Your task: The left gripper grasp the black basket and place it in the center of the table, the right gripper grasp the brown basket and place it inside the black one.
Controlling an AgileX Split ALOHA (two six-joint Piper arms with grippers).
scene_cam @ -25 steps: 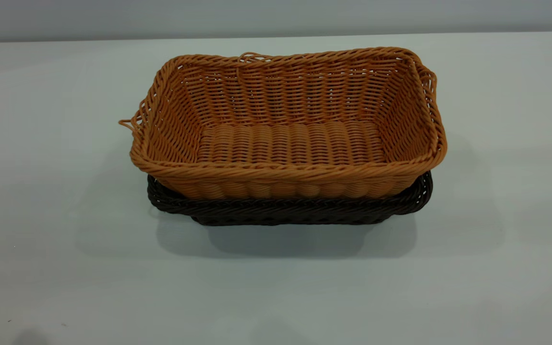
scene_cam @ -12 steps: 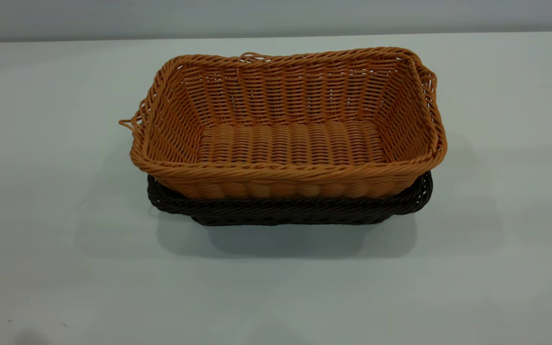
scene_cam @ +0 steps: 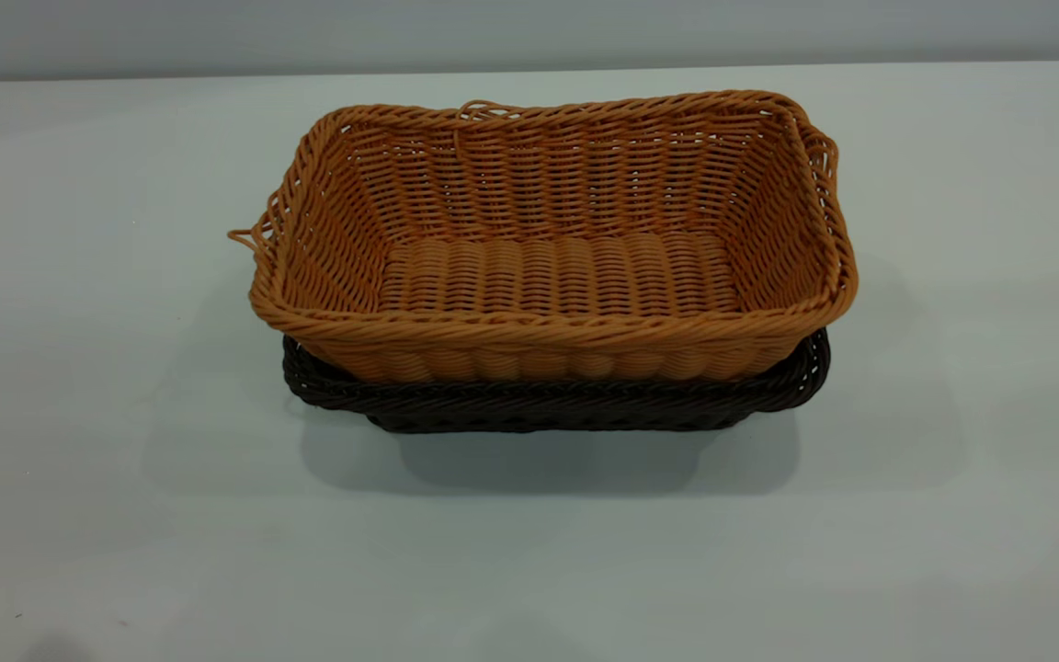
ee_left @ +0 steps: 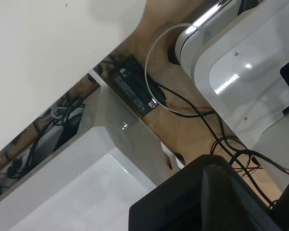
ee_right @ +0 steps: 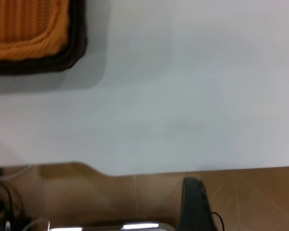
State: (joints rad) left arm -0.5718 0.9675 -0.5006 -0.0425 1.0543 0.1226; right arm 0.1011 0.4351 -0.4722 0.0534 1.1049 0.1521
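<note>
Orange-tan wicker, the brown basket point(scene_cam: 552, 244) sits nested inside the black basket point(scene_cam: 557, 400) mid-table point(scene_cam: 79, 276), apparently completing the stacking; both grippers appear only in part, so whether they are wide or narrow cannot be told.

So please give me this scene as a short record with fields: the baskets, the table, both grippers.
brown basket: nested inside the black one, upright, empty
black basket: on the table, near the middle, under the brown one
table: pale, plain
left gripper: partly in view
right gripper: partly in view
task state: stacking looks done
</note>
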